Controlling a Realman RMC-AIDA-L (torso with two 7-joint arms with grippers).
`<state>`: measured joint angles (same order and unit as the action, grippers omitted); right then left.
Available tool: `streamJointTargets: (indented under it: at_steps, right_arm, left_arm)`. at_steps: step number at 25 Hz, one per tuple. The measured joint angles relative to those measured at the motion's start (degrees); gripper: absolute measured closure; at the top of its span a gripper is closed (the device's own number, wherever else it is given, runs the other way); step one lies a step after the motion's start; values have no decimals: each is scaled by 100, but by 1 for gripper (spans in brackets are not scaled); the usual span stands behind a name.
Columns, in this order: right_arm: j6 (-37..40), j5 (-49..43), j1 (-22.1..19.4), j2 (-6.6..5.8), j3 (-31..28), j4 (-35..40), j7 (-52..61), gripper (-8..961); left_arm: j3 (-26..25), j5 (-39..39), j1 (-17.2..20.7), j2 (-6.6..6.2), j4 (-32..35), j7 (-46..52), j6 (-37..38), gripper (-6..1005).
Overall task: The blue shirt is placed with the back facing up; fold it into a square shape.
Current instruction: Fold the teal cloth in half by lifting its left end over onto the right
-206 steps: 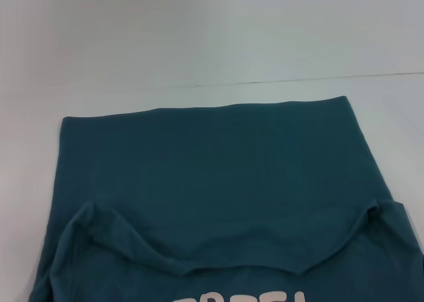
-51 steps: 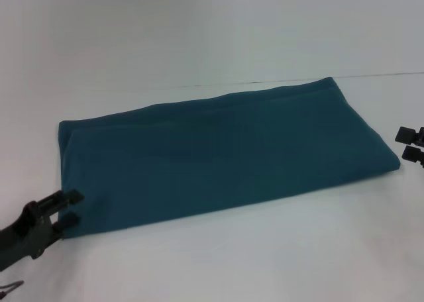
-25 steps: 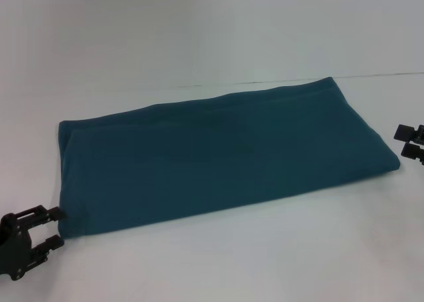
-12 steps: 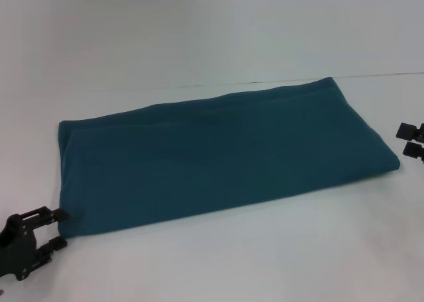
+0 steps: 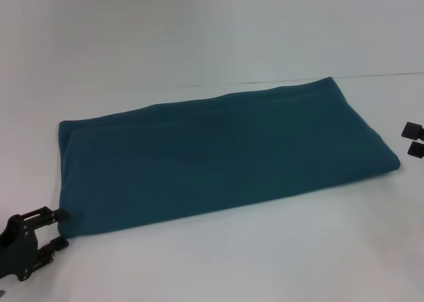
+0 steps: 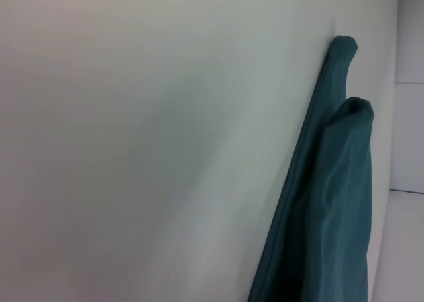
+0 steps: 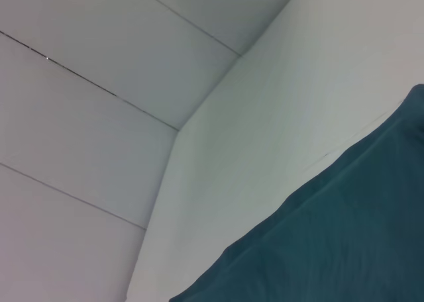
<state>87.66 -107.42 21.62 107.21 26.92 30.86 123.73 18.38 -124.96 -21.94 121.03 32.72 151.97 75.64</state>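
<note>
The blue shirt (image 5: 218, 156) lies folded into a long flat band across the white table, plain side up, with no lettering showing. My left gripper (image 5: 59, 229) is open at the shirt's near left corner, its fingertips just over the cloth edge and holding nothing. My right gripper (image 5: 415, 139) is open at the right edge of the head view, a short gap away from the shirt's right end. In the left wrist view the shirt's (image 6: 331, 202) layered folded edge shows. A corner of the shirt (image 7: 331, 249) fills the lower right of the right wrist view.
The white table (image 5: 232, 262) spreads out on all sides of the shirt. A thin seam line (image 5: 371, 75) crosses the table behind the shirt's far edge.
The shirt went from spread out with sleeves and lettering showing to a folded band. In the last second the left gripper stayed near the left corner and the right gripper drew slightly right.
</note>
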Motion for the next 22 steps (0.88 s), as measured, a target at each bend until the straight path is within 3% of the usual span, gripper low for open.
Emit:
streamJointTargets:
  at_steps: [22]
  right_arm:
    - [15, -11, -45, 21, -21, -36, -13, 146]
  left_arm:
    - [22, 8, -109, 0, -193, 35, -223, 430]
